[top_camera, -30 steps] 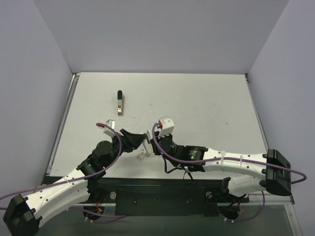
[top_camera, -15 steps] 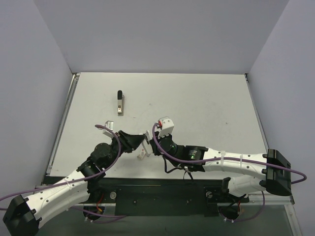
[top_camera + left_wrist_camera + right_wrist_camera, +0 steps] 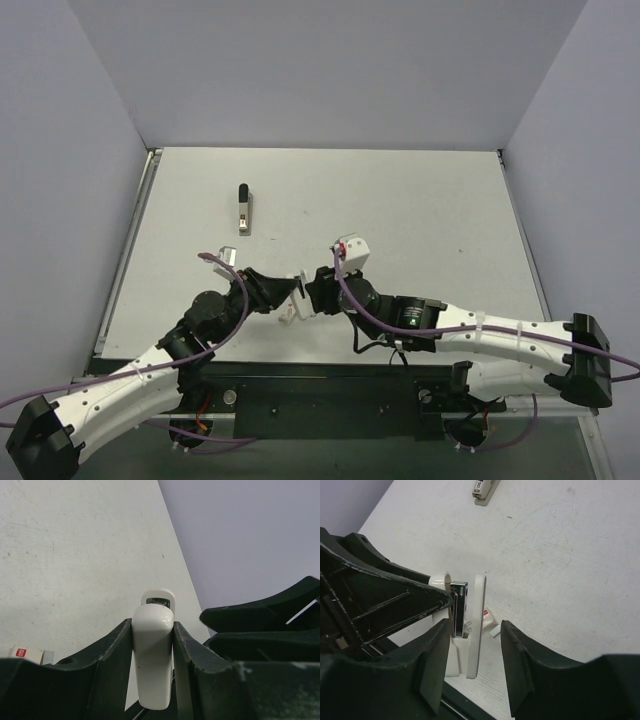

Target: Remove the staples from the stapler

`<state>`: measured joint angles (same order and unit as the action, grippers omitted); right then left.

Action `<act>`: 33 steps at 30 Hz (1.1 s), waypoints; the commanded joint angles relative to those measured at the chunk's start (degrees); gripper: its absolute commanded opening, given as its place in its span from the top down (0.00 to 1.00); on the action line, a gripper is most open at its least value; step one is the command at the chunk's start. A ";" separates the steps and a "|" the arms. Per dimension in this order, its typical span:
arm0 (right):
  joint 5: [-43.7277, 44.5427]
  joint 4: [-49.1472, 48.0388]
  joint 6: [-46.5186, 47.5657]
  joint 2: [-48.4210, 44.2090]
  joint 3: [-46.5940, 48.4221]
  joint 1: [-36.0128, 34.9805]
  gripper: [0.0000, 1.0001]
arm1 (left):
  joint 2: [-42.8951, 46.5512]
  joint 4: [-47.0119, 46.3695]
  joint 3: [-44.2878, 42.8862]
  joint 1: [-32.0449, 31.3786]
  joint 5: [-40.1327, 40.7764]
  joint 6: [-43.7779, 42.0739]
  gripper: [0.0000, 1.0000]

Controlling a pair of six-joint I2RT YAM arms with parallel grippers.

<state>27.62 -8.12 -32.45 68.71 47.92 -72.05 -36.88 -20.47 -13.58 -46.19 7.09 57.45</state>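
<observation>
A white stapler (image 3: 152, 655) stands upright between my left gripper's (image 3: 152, 630) fingers, which are shut on its body. In the top view the stapler (image 3: 291, 303) is held high over the front part of the table, between the left gripper (image 3: 283, 290) and the right gripper (image 3: 312, 292). The right wrist view shows the stapler (image 3: 479, 625) hinged apart, its metal magazine (image 3: 459, 607) bare between the white halves. My right gripper (image 3: 472, 647) is open, its fingers on either side of the stapler's lower end, with a gap on the right. A small grey strip of staples (image 3: 494, 631) lies on the table.
A small white box with a red label (image 3: 487, 617) lies beside the staple strip. A second stapler, black and beige (image 3: 243, 208), rests at the back left of the table (image 3: 420, 200). Grey walls close in three sides.
My right gripper has opened and let go of the white stapler, and its arm has shifted slightly right. The left gripper has closed on the stapler and holds it in place.
</observation>
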 commanded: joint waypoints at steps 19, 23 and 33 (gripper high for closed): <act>-26.54 33.16 18.38 -21.42 7.80 4.29 0.49 | -11.10 -21.80 -4.35 -0.47 -38.89 -17.28 1.00; -32.87 34.75 20.05 -20.72 9.12 4.29 0.48 | -11.90 -22.77 -5.57 -1.26 -45.58 -19.21 1.00; -42.81 35.63 23.57 -15.54 12.72 4.29 0.50 | -11.54 -19.44 -7.33 -5.66 -50.42 -23.78 1.00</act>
<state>-9.58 26.89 -10.92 50.92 57.54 -68.16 -48.77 -36.84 -17.19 -50.41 -39.77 36.77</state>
